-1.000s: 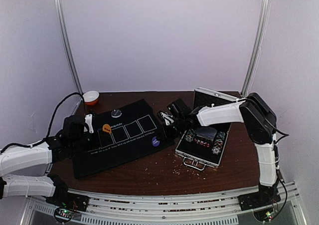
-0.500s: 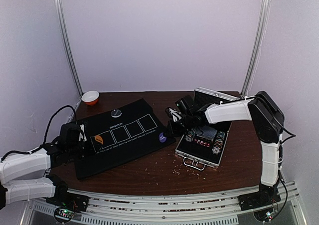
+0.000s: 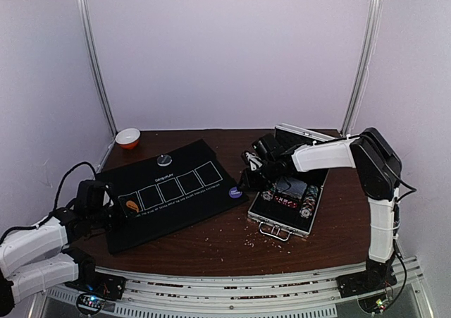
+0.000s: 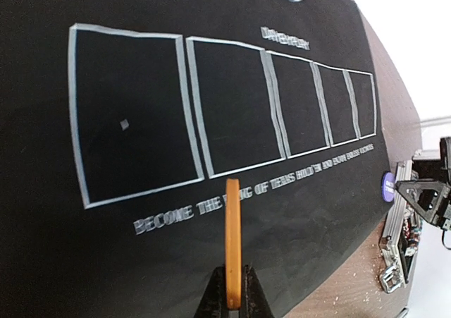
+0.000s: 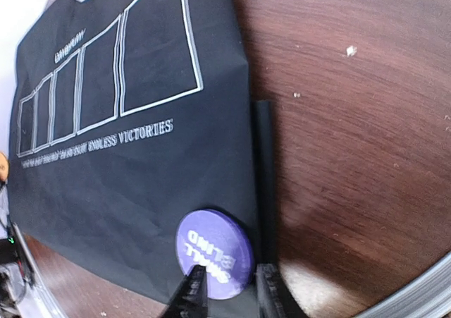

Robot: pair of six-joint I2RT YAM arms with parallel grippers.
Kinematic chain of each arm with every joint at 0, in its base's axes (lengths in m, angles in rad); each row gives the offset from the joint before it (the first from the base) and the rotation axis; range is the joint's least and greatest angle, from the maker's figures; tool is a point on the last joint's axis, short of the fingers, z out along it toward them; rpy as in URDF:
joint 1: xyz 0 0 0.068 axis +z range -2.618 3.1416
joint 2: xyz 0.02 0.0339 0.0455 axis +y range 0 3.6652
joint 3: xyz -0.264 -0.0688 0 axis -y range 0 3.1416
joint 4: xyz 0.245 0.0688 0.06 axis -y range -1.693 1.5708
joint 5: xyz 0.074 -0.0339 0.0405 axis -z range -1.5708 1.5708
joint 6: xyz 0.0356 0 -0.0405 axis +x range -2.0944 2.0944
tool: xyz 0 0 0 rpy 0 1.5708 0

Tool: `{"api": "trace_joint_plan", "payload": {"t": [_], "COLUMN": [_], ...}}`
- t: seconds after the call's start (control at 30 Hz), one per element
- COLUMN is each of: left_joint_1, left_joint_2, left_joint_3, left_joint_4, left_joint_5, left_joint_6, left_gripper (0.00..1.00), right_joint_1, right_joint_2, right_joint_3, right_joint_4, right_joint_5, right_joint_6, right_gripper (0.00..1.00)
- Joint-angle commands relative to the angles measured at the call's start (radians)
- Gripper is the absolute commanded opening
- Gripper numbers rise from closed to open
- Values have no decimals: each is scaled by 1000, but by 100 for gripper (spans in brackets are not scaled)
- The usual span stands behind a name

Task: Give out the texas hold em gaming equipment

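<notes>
Placing buttons: left pincer point(image 4: 232, 295) grips round orange disc point(image 4: 232, 226), next laid flat on black mat point(image 4: 296, 212); right pincer point(image 5: 231, 297) parted over round purple disc point(image 5: 213, 251).

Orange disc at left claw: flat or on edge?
On edge: left wrist view shows the orange disc as a thin upright sliver pinched in the left claw.
</notes>
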Motion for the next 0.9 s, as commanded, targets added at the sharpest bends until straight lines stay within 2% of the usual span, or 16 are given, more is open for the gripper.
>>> {"api": "trace_joint_plan", "payload": {"t": [0.0,0.2,0.47,0.7,0.87], "left_joint_1": [45,66,133,133,134], "left_joint_2": [-52,-54,-69,-184,-229], "left_joint_3": [-27,-80,-154,3,44], "left_joint_4": [-101,-181,-206,-492,-618], "left_joint_5": [70,117,80,-38,-10], "left_joint_6": [-104,-244,-357,-378,-417], "left_gripper": [0,0,0,0,0], "right_joint_1": [-1,7,31,45,50], "right_joint_2": [-10,-10,-49,-56,-45], "right_joint_3": [38,102,142,168,176], "right_joint_4": [-75,-152,-171,-193,-195], "right_joint_5": [96,150,161,157,147], "right_joint_6": [-40,-99,-161,-185,-189], "right_gripper": [32,45,48,48,48]}}
